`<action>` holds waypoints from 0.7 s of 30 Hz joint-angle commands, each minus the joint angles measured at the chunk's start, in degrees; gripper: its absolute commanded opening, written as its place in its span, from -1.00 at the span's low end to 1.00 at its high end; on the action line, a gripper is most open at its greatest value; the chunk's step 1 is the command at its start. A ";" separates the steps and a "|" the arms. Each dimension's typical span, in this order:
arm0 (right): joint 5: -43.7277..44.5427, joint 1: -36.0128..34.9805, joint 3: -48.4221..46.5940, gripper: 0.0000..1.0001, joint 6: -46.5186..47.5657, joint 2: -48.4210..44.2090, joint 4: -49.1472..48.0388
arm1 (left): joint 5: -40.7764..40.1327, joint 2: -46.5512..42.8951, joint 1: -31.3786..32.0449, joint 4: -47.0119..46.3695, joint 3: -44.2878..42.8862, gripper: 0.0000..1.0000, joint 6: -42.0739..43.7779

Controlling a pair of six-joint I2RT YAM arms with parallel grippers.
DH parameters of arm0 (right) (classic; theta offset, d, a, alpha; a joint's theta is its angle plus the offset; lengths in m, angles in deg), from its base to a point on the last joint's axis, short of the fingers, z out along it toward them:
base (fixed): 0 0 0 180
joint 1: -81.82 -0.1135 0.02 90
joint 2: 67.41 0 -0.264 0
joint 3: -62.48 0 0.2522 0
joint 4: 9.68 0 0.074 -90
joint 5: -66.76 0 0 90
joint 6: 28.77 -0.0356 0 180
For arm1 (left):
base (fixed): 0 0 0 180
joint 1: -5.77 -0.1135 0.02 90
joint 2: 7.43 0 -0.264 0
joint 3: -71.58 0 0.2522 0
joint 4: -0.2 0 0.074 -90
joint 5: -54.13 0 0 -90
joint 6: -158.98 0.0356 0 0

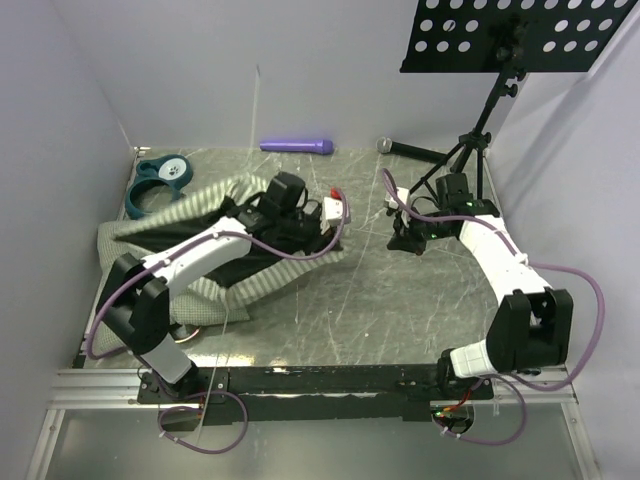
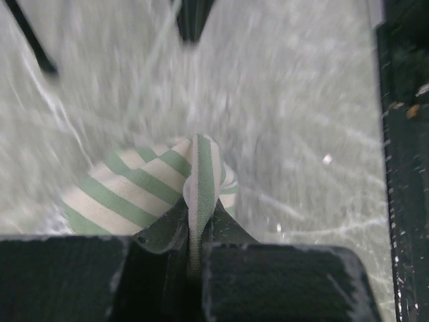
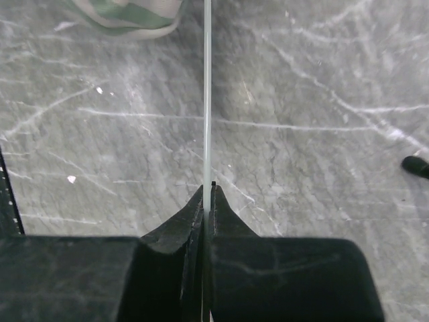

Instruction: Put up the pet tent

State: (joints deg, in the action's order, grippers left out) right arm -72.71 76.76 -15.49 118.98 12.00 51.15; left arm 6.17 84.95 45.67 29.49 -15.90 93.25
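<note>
Left gripper [image 2: 198,231] pinches a fold of the green-and-white striped fabric pet tent [image 1: 215,192], collapsed left of the black music stand [image 1: 505,55]; right gripper [image 3: 208,201] clamps its thin white pole [image 3: 206,100]. Diverging arms could slip or overbend it.

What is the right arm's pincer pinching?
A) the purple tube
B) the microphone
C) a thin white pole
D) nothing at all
C: the right wrist view shows the right pincer shut on a thin white pole that runs straight out from between its tips.
</note>
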 commanded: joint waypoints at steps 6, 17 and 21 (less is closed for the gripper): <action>-2.03 -3.11 -2.06 -0.41 -4.04 5.75 -11.20 | -6.27 5.18 -4.92 -10.60 4.37 -0.99 -8.36; -2.02 4.78 -3.30 0.90 -33.18 -7.24 -15.69 | -4.16 7.99 -9.84 -12.72 -1.17 -0.99 -15.48; -1.08 13.30 1.00 0.97 -49.81 -17.43 -23.14 | -3.90 8.61 -10.90 -12.37 -2.66 -0.99 -15.40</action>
State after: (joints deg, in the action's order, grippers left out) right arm -72.97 83.58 -16.41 89.45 4.75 37.16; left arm 0.56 92.71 35.88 19.96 -15.63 79.74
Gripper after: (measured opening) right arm 0.967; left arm 0.078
